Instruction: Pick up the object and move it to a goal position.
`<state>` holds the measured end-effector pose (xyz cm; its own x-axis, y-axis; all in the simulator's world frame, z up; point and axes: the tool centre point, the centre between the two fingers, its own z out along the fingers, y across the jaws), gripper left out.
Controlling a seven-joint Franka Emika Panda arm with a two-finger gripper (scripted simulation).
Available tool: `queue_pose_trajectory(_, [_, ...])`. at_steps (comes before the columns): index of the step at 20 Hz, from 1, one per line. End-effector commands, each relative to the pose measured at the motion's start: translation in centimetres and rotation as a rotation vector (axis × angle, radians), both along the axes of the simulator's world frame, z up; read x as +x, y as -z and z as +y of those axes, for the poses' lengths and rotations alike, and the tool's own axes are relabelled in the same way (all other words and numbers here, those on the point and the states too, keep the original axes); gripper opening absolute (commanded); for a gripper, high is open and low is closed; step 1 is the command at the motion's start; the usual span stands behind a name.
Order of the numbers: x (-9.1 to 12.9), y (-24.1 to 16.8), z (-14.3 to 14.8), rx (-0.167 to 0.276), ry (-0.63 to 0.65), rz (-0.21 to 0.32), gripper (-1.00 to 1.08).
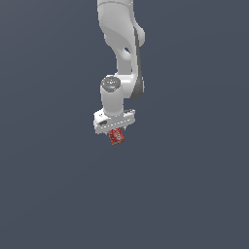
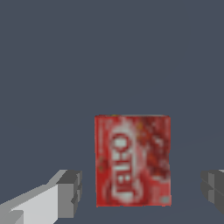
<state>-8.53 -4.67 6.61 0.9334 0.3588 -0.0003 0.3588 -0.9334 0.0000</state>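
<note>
Arm [image 1: 121, 48]: It is white and comes down from 12 o'clock in the exterior view. Its top is cut off by the picture's edge, so its base cannot be seen.

Gripper [image 1: 115, 127]: It is white and sits at the low end of the arm, near the middle of the exterior view. Its fingers are too small to make out there. In the wrist view it shows better [image 2: 140, 192].

Fingers: In the wrist view one grey finger [image 2: 70, 192] is at about 8 o'clock and the other [image 2: 213, 190] at about 4 o'clock. Both are cut off by the picture's edges. They stand wide apart, and there is a gap between each one and the box.

Box [image 2: 132, 160]: It is red with white marks, and it lies between the two fingers in the wrist view. The marks look like letters, but they are too blurry to read. In the exterior view the box [image 1: 116, 136] peeks out just under the gripper, at about 6 o'clock from it, a bit tilted. Its top part is hidden behind the gripper.

Floor [image 1: 58, 185]: It is plain dark grey-blue all around. I cannot tell if the box rests on it or not.
</note>
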Motion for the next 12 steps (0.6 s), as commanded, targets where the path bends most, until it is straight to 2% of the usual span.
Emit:
queue_pose_trajectory(1, [0.0, 0.0, 0.0, 0.0, 0.0, 0.0, 1.0])
queue_pose_trajectory(12, [-0.2, 3.4, 0.0, 0.0, -0.003, 0.0, 1.0])
